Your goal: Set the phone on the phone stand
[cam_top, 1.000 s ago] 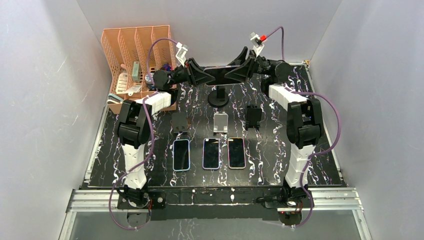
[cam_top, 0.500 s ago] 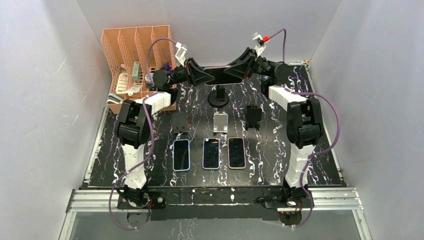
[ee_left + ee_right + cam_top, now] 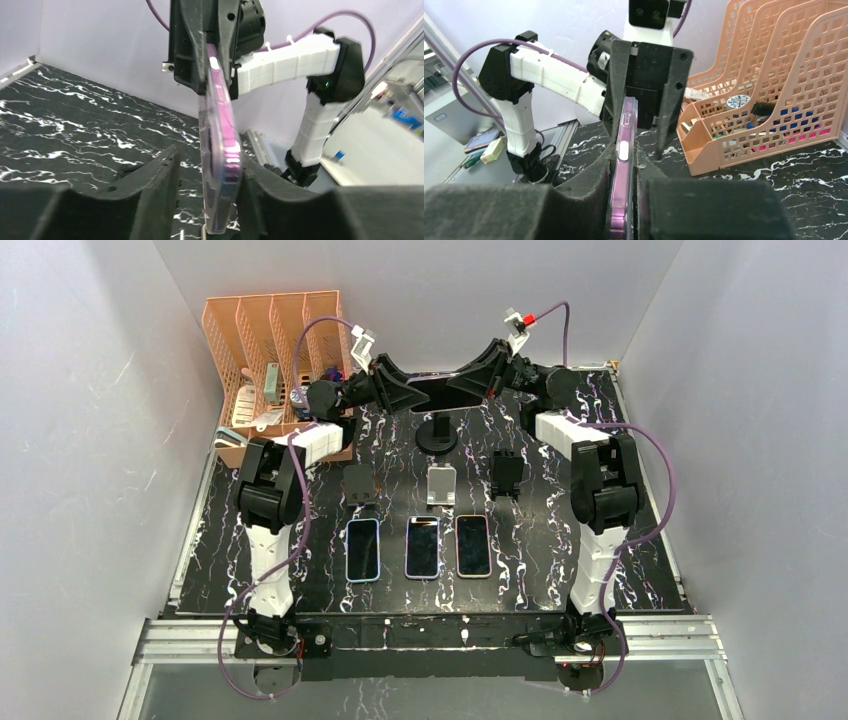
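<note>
A purple phone in a clear case is held on edge above the black round-base phone stand at the far middle of the table. My right gripper is shut on its right end; in the right wrist view both pads of the right gripper press the phone. My left gripper is round its left end with the jaws apart. In the left wrist view the phone lies against one finger of the left gripper, with a gap to the other finger.
An orange file organiser stands at the back left. Three small stands sit mid-table. Three phones lie flat in a row in front of them.
The right gripper and the phone have stayed at about the same height above the stand. The left gripper has stayed at the phone's left end.
</note>
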`<state>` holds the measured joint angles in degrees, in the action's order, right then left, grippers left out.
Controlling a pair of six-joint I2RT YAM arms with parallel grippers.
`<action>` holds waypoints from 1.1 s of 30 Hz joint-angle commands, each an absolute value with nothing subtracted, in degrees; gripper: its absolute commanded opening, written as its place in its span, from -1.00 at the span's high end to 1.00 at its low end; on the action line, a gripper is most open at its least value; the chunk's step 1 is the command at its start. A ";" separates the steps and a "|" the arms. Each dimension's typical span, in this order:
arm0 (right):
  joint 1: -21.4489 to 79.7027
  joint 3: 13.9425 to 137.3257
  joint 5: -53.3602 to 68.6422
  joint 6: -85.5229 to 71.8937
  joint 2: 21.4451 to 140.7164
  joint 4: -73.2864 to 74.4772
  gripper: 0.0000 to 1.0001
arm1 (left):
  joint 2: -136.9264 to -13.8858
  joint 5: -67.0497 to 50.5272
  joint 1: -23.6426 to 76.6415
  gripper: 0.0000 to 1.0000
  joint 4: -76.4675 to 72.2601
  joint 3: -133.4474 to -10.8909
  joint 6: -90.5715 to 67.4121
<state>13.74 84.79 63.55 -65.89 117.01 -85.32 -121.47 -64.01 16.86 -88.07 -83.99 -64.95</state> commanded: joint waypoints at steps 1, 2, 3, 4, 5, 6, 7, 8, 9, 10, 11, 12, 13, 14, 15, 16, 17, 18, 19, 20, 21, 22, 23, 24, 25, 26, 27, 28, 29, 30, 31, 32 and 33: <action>10.95 84.67 64.31 -65.67 115.32 -102.64 0.97 | -122.90 -62.61 14.32 0.06 -100.59 -85.27 -64.73; 9.73 84.63 64.20 -66.41 115.31 -103.44 0.97 | -122.95 -62.69 13.81 0.02 -99.41 -84.41 -63.11; 8.54 84.73 64.39 -67.31 115.43 -104.08 0.97 | -122.89 -62.42 13.53 -0.01 -98.19 -83.39 -61.25; 7.43 84.94 64.95 -68.06 115.56 -104.27 0.97 | -122.75 -62.18 13.24 -0.05 -96.18 -82.33 -58.85; 6.48 85.19 65.66 -68.45 115.63 -104.26 0.97 | -122.52 -62.02 13.03 -0.10 -93.49 -81.08 -55.58; 5.63 85.33 66.40 -68.83 115.66 -104.24 0.97 | -122.24 -61.93 12.89 -0.15 -90.57 -79.82 -52.24; 4.94 85.32 66.84 -69.02 115.59 -104.27 0.97 | -122.18 -61.66 12.83 -0.18 -87.34 -78.76 -48.30; 4.27 85.31 67.47 -69.27 115.46 -104.32 0.97 | -122.32 -61.27 12.83 -0.20 -83.51 -77.97 -44.34; 3.77 85.26 68.19 -69.46 115.41 -104.35 0.97 | -122.57 -60.58 12.83 -0.22 -80.14 -77.42 -40.47; 3.47 85.33 68.87 -69.58 115.40 -104.33 0.97 | -123.13 -59.43 12.79 -0.24 -78.03 -76.84 -37.06; 3.13 85.47 69.63 -69.68 115.42 -104.33 0.97 | -123.89 -57.78 12.82 -0.24 -76.91 -76.53 -33.91; 3.08 85.65 70.40 -69.84 115.60 -104.36 0.97 | -124.77 -55.96 12.83 -0.24 -76.35 -76.46 -32.12; 3.09 85.90 71.00 -70.07 115.81 -104.34 0.97 | -125.88 -54.36 13.02 -0.24 -75.89 -76.71 -30.05; 3.08 86.21 71.42 -70.31 116.09 -104.37 0.97 | -126.87 -53.30 13.38 -0.24 -74.81 -77.23 -27.53; 3.08 86.69 71.86 -70.62 116.43 -104.42 0.97 | -127.67 -52.12 13.92 -0.24 -72.46 -77.56 -23.66; 3.08 87.20 72.45 -70.97 116.76 -104.41 0.97 | -128.11 -50.65 14.59 -0.24 -70.94 -77.74 -18.95; 3.12 87.91 73.16 -71.27 117.14 -104.41 0.97 | -128.45 -49.23 15.28 -0.24 -66.72 -78.03 -14.16; 3.20 88.54 73.88 -71.43 117.50 -104.41 0.97 | -128.93 -48.18 15.83 -0.24 -63.66 -78.90 -9.47; 3.42 89.11 74.53 -71.45 117.77 -104.47 0.97 | -129.51 -47.48 16.34 -0.24 -61.45 -79.69 -6.26; 3.70 89.60 75.31 -71.27 118.04 -104.42 0.97 | -130.34 -46.86 16.59 -0.24 -60.96 -80.33 -4.46; 4.24 90.01 76.10 -70.86 118.19 -104.41 0.97 | -131.24 -46.80 16.60 -0.24 -60.90 -81.10 -3.71; 4.87 90.09 76.98 -69.95 118.36 -104.44 0.97 | -132.09 -47.15 16.57 -0.24 -60.86 -81.87 -3.35; 5.54 89.82 77.79 -68.74 118.31 -104.48 0.97 | -132.85 -47.47 16.53 -0.23 -60.89 -82.49 -3.04; 6.35 89.21 78.27 -66.62 118.12 -104.42 0.97 | -133.50 -48.01 16.64 -0.23 -60.85 -83.18 -2.87; 6.97 88.12 78.50 -64.06 117.82 -104.42 0.97 | -134.19 -48.67 16.80 -0.23 -60.88 -83.87 -2.96; 7.65 86.53 78.59 -61.17 117.50 -104.41 0.97 | -134.80 -49.25 16.81 -0.23 -60.85 -84.54 -2.96; 8.12 85.60 78.63 -57.41 117.33 -104.46 0.97 | -135.50 -49.66 16.88 -0.23 -60.94 -85.10 -2.97; 8.51 85.23 78.54 -55.49 117.45 -104.44 0.97 | -136.05 -50.02 16.94 -0.23 -60.91 -85.64 -2.91; 8.78 85.04 78.67 -54.11 117.89 -104.42 0.97 | -136.55 -50.51 17.03 -0.23 -60.95 -86.25 -2.82; 9.00 85.00 78.66 -52.62 118.41 -104.41 0.97 | -137.15 -50.99 17.03 -0.23 -60.91 -87.02 -2.96; 9.17 84.87 78.52 -51.29 118.93 -104.43 0.97 | -137.77 -51.39 17.05 -0.23 -60.91 -87.81 -3.21; 9.37 84.87 78.53 -50.15 119.50 -104.42 0.97 | -138.37 -51.53 16.98 -0.23 -60.95 -88.62 -3.32; 9.54 84.96 78.76 -49.14 120.24 -104.41 0.97 | -139.09 -51.56 16.97 -0.23 -60.92 -89.35 -3.34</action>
<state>9.15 84.47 79.75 -57.52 119.37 -85.76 -138.19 -49.74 17.17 -60.64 -85.65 -5.28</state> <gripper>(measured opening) 0.201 0.617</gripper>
